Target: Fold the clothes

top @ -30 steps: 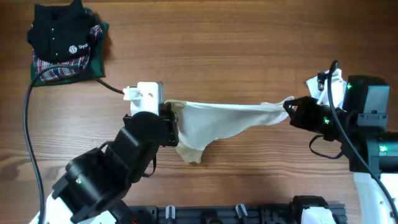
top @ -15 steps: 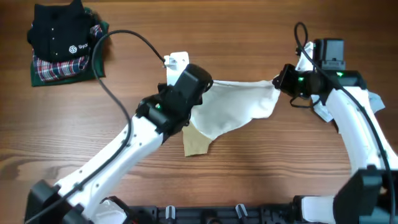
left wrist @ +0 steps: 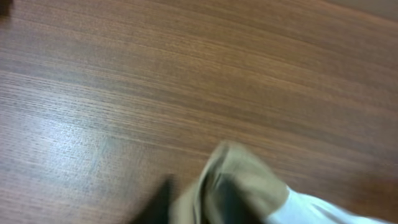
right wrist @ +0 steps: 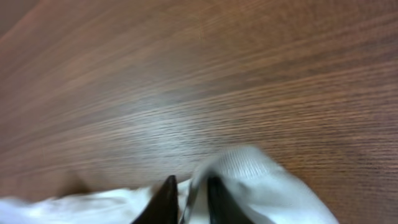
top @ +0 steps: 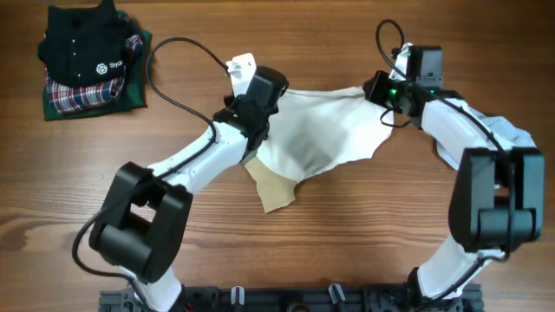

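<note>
The clothes (top: pixel 325 134), an off-white garment, lie spread across the middle of the table, with a tan section (top: pixel 276 191) pointing toward the near edge. My left gripper (top: pixel 273 100) is at the garment's far left corner. In the left wrist view a tan fold (left wrist: pixel 249 180) bunches around the dark fingers (left wrist: pixel 163 200), blurred, so the jaw gap does not show. My right gripper (top: pixel 378 90) is at the far right corner. In the right wrist view its gripper (right wrist: pixel 188 190) has narrow jaws pinching the white ribbed edge (right wrist: pixel 249 168).
A black shirt with a white logo (top: pixel 82 48) sits on plaid and green cloth at the far left corner. A pale blue garment (top: pixel 520 139) lies at the right edge behind my right arm. A black cable (top: pixel 178 43) loops over the table by my left arm.
Both arms swung toward the far side of the table with the garment's corners. The cloth went from a stretched hanging band to a wide sheet lying on the wood.
</note>
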`<state>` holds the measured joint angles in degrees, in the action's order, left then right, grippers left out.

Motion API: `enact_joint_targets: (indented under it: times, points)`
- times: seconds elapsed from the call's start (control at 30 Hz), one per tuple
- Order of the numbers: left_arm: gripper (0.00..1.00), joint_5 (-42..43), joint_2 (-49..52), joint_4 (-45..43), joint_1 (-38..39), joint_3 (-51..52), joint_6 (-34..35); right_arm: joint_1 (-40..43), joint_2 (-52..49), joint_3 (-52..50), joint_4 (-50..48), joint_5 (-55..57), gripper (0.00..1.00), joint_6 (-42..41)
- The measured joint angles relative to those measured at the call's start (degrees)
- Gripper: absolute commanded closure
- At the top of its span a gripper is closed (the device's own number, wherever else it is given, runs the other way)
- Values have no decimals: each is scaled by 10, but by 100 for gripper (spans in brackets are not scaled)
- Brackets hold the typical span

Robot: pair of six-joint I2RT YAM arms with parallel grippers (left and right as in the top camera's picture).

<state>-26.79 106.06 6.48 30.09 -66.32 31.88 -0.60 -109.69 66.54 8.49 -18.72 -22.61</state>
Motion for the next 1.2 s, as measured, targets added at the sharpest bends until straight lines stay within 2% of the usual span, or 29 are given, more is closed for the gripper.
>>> enact_joint_targets:
  times: [0.03,0.07,0.17,0.3,0.5,0.57,0.63,0.73,0.8,0.83,0.9,0.97,1.17,1.2]
  points:
    - [0,0,8,-12,-5,0,0,0,-9,0,-9,6,6,-1]
    - [0,0,12,-17,-7,0,0,0,-16,0,-20,10,0,-1]
    - [0,0,16,-25,-26,0,1,0,-19,0,-51,13,0,-1]
    - [0,10,16,-5,-38,-1,-34,0,-12,0,-20,13,0,-1]
    - [0,191,-59,225,-36,-7,-50,0,144,7,203,27,0,-8]
    - [1,237,-70,295,-24,-9,-47,0,162,8,270,31,0,-10]
    - [2,270,-70,361,10,-8,-47,0,162,6,297,35,0,-12]
    - [3,284,-70,405,62,-8,-86,0,162,6,307,38,0,-2]
    - [11,289,-70,432,103,-8,-113,3,162,6,310,38,0,13]
    - [15,290,-70,442,115,-7,-120,7,162,6,312,38,0,20]
    - [16,291,-71,447,141,1,-129,15,162,6,316,34,0,42]
    - [22,291,-71,437,150,15,-116,16,162,6,329,31,0,55]
    - [33,290,-72,368,152,90,-77,16,162,6,330,26,0,64]
    - [38,290,-72,364,152,100,-75,16,162,6,330,25,0,64]
